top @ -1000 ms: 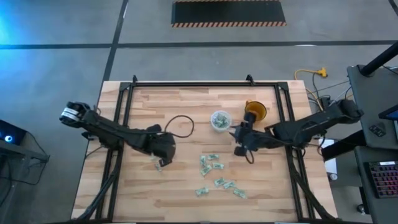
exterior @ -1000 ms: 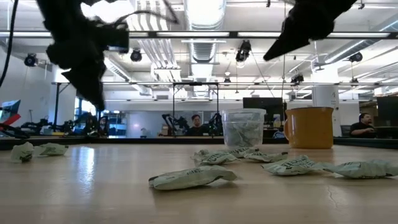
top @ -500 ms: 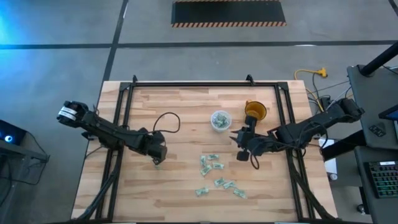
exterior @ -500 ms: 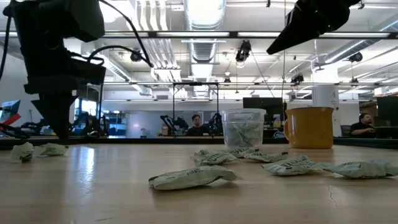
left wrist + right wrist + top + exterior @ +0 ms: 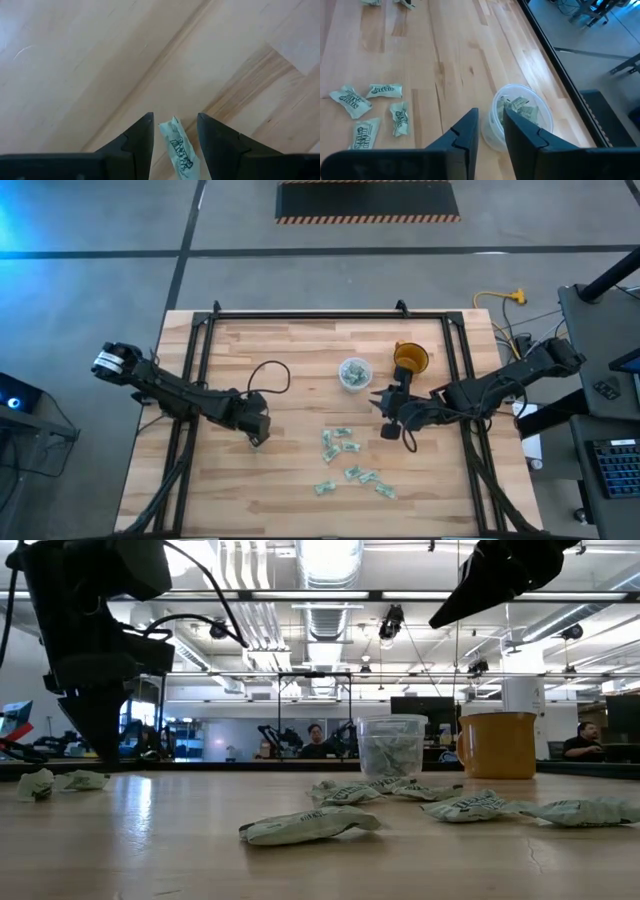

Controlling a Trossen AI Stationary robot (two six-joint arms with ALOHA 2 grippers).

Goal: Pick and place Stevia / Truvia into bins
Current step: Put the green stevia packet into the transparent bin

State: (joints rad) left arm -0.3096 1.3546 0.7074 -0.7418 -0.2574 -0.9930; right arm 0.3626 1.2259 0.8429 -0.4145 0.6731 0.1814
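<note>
Left gripper [image 5: 174, 131]: lowered since a second ago, open astride a pale green-white paper sachet [image 5: 178, 147], not gripping.
Right gripper [image 5: 490, 127]: narrowed, empty, near the clear plastic cup [image 5: 517, 116].
Meaning: pick imminent.

An industrial lab: exposed ceiling ducts [image 5: 330, 615], concrete floor [image 5: 90, 290], hazard-striped mat [image 5: 367, 201].

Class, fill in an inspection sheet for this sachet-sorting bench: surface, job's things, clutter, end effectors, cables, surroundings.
Surface: bare wooden table.
Job's things: clear cup holding sachets; loose sachets scattered on the table; two more lie apart.
Clutter: orange cup beside the clear cup.
End effectors: left end effector open, straddling one sachet; right end effector above the table near the clear cup, fingers slightly apart, empty.
Cables: black loop on the left arm; yellow cord on the floor.
Surroundings: workshop, people seated far behind.
</note>
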